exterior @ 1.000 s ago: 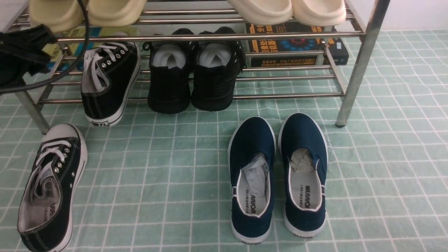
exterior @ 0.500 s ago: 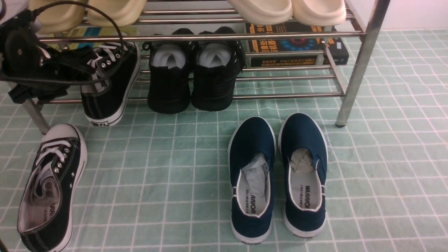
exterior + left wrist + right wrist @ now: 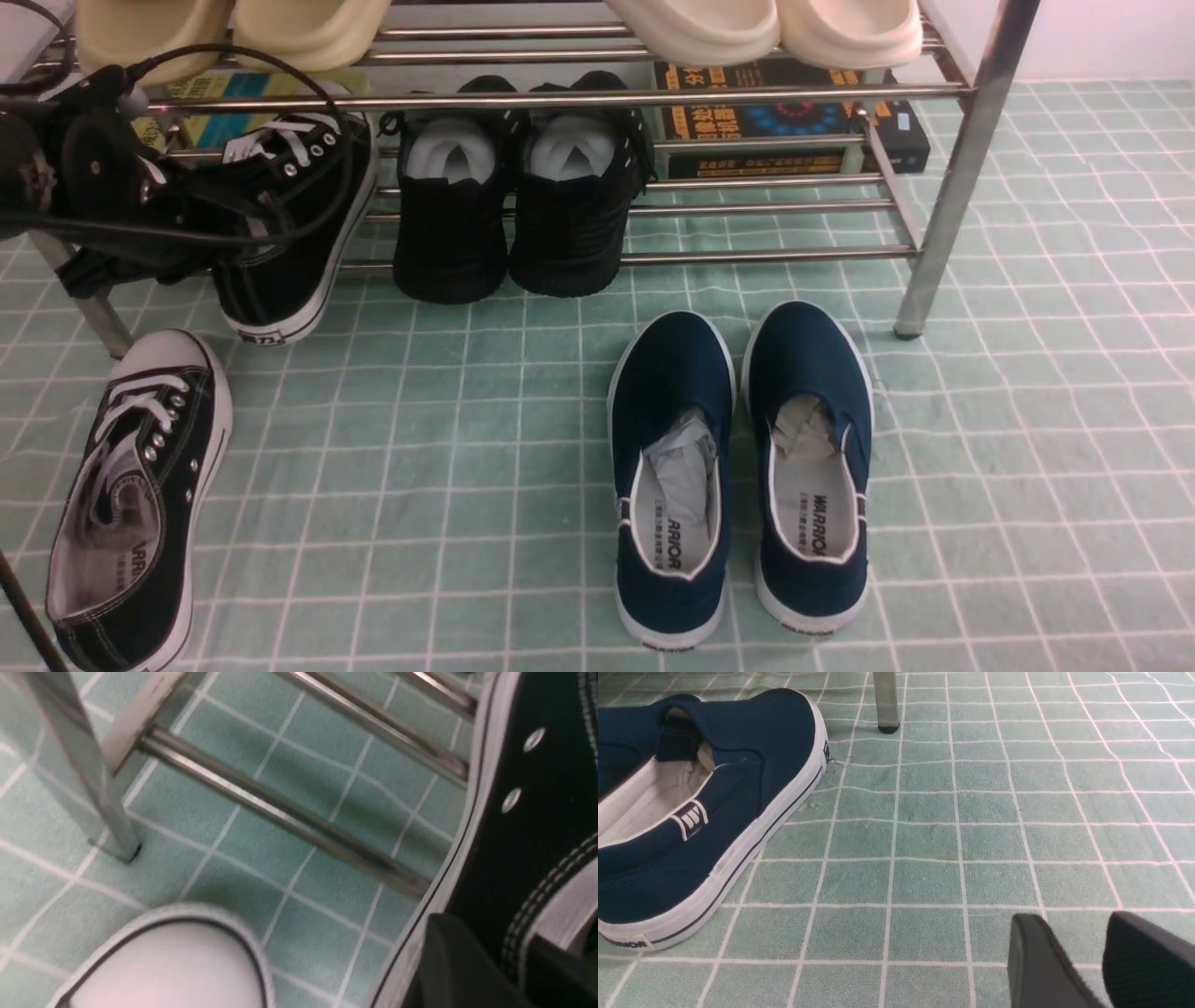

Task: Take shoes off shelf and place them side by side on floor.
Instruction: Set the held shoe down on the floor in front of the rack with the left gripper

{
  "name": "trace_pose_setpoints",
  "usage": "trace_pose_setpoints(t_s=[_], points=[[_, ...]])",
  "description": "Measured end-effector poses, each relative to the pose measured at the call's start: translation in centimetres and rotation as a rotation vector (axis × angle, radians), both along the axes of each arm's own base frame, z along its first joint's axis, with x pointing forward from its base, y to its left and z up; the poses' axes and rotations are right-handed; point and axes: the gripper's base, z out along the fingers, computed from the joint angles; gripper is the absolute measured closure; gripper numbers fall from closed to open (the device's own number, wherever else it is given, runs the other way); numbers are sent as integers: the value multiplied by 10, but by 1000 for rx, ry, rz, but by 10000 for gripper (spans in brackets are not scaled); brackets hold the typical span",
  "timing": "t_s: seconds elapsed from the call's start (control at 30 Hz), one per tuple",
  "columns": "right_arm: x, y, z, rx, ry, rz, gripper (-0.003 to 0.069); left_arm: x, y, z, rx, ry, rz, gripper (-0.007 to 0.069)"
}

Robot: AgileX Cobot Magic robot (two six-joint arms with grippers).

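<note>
Left gripper [image 3: 504, 963]: fingers narrow, nipped over the side wall of the second black canvas sneaker [image 3: 280, 289], collar stitching between them. Blurred close up, so how deep the bite goes is not clear. Right gripper [image 3: 1069, 947]: fingers part open, nothing between them, bare grid cloth beyond.

The gripped sneaker sits on the lower tier of the shelf [image 3: 766, 255], slightly askew, heel jutting out past the front bar. Beside it, apart, stand the all-black shoes [image 3: 453, 233] with pale stuffing.

Nearer the camera, the first canvas sneaker [image 3: 140, 504] lies upright on the floor [image 3: 448, 560], toe cap toward the rack and close to its left front leg. Farther to the robot's right, the navy slip-ons [image 3: 677, 373] stand as a pair on the cloth — not part of this job. Cream clogs [image 3: 308, 33] fill part of the tier above; books [image 3: 775, 121] lie behind.

Progress, as judged: about half. One sneaker is down, one is on the rack in a grip. Left to do: draw the second out, lower it, set it parallel to its mate, let go. The floor to the right of the first sneaker looks a suitable spot. Risks: a one-sided pinch may let the shoe swing, or the toe may catch a bar — a slow, level pull seems wise.
</note>
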Motion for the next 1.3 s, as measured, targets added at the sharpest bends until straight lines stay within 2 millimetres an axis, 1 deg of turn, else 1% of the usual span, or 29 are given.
trace_pose_setpoints(t_s=[0.03,0.07,0.1,0.13,0.17,0.2,0.23,0.27,0.37,0.4,0.47,0.5,0.57,0.6,0.67,0.7,0.73,0.83,0.97,1.13,1.23,1.27,1.3], points=[[0,0,0,0,0,0,421,-5,0,4,9,29,-3,602],[0,0,0,0,0,0,421,-5,0,4,9,29,-4,605],[0,0,0,0,0,0,421,-12,1,10,19,54,-9,612],[0,0,0,0,0,0,421,-27,2,25,39,105,-18,617],[0,0,0,0,0,0,421,-34,2,30,47,133,-23,617],[0,0,0,0,0,0,421,-47,2,45,60,144,-31,617],[0,0,0,0,0,0,421,-50,3,46,62,162,-31,617],[0,0,0,0,0,0,421,-67,4,59,77,204,-37,617],[0,0,0,0,0,0,421,-92,4,76,81,269,-37,617],[0,0,0,0,0,0,421,-100,4,77,78,294,-37,617],[0,0,0,0,0,0,421,-109,3,75,64,314,-42,616],[0,0,0,0,0,0,421,-112,3,72,55,325,-43,616],[0,0,0,0,0,0,421,-118,1,59,29,353,-43,616],[0,0,0,0,0,0,421,-118,1,59,29,349,-43,616],[0,0,0,0,0,0,421,-121,-1,42,-8,367,-25,616],[0,0,0,0,0,0,421,-122,-1,37,-17,373,-20,616],[0,0,0,0,0,0,421,-123,-2,28,-40,356,-1,616],[0,0,0,0,0,0,421,-122,-3,18,-73,322,30,616],[0,0,0,0,0,0,421,-120,-3,15,-88,271,45,613],[0,0,0,0,0,0,421,-120,-3,15,-91,268,45,601],[0,0,0,0,0,0,421,-120,-3,15,-88,268,41,571],[0,0,0,0,0,0,421,-120,-3,15,-80,269,27,528],[0,0,0,0,0,0,421,-120,-3,15,-80,269,26,517]])
